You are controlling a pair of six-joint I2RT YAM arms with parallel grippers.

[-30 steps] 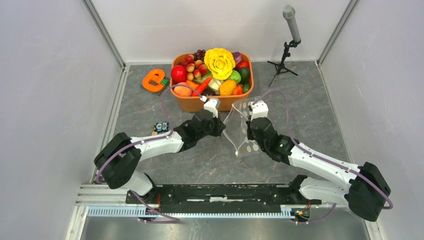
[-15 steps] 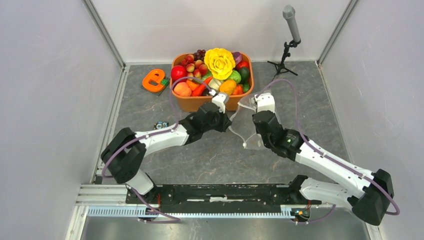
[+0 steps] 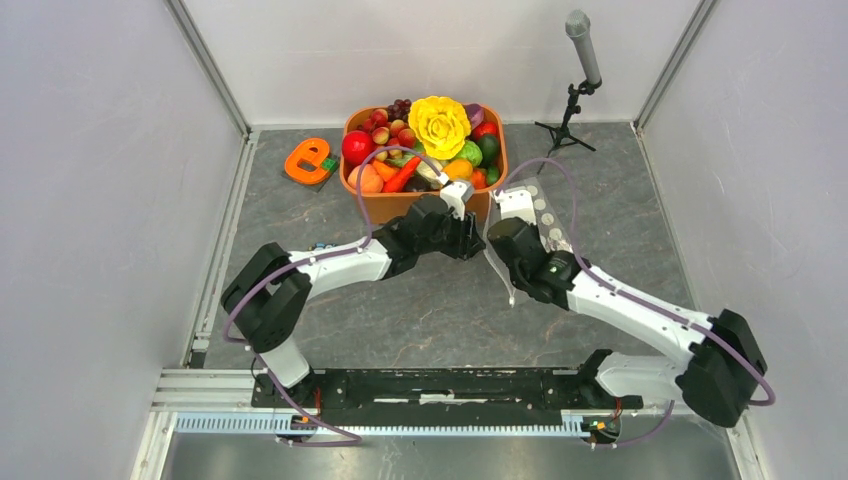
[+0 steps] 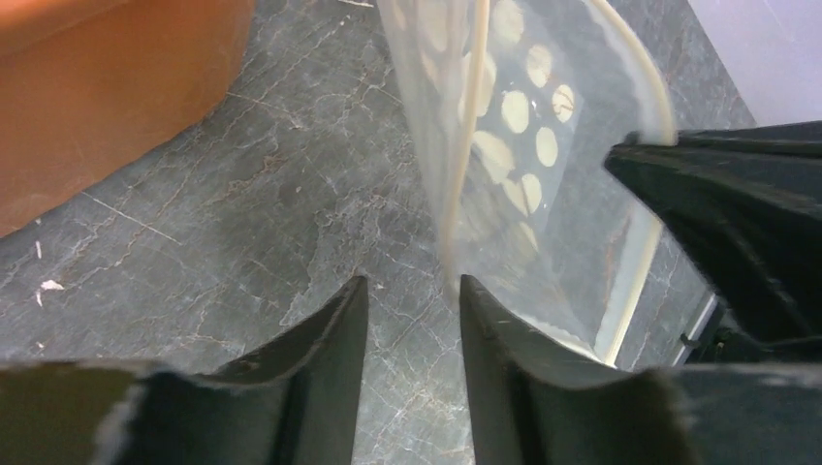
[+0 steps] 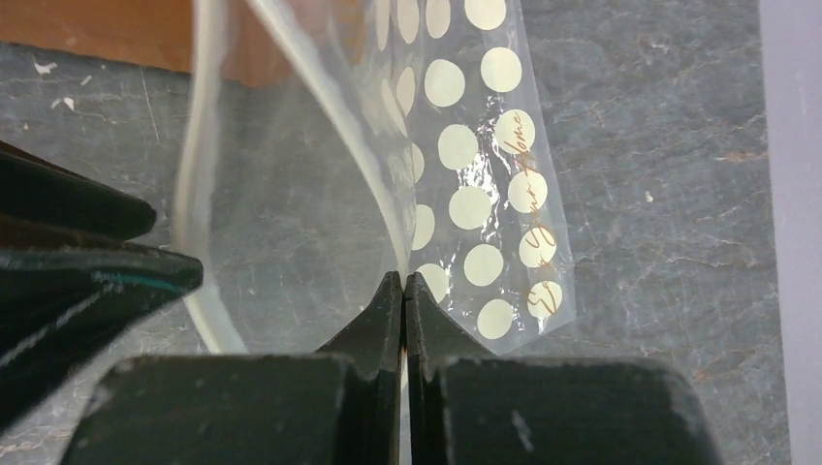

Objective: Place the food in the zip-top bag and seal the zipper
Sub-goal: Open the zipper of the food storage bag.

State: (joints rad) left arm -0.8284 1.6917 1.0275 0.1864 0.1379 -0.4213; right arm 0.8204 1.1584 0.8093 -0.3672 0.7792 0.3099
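The zip-top bag hangs upright in front of the orange tub, clear with white dots. My right gripper is shut on one lip of its mouth; in the right wrist view the fingers pinch the plastic beside the dots of the bag. The zipper curves away on the left, so the mouth gapes. My left gripper is open, with only floor between its fingers. The zipper's other strip hangs just past its right fingertip, apart from it. The food is piled in the tub.
An orange tape dispenser lies left of the tub. A microphone on a small tripod stands at the back right. A small blue-and-black gadget is partly hidden by the left arm. White walls close in on both sides.
Both arms carried the bag toward the tub. The left gripper, shut on the bag's left lip before, has opened and let it go. The right gripper keeps its hold.
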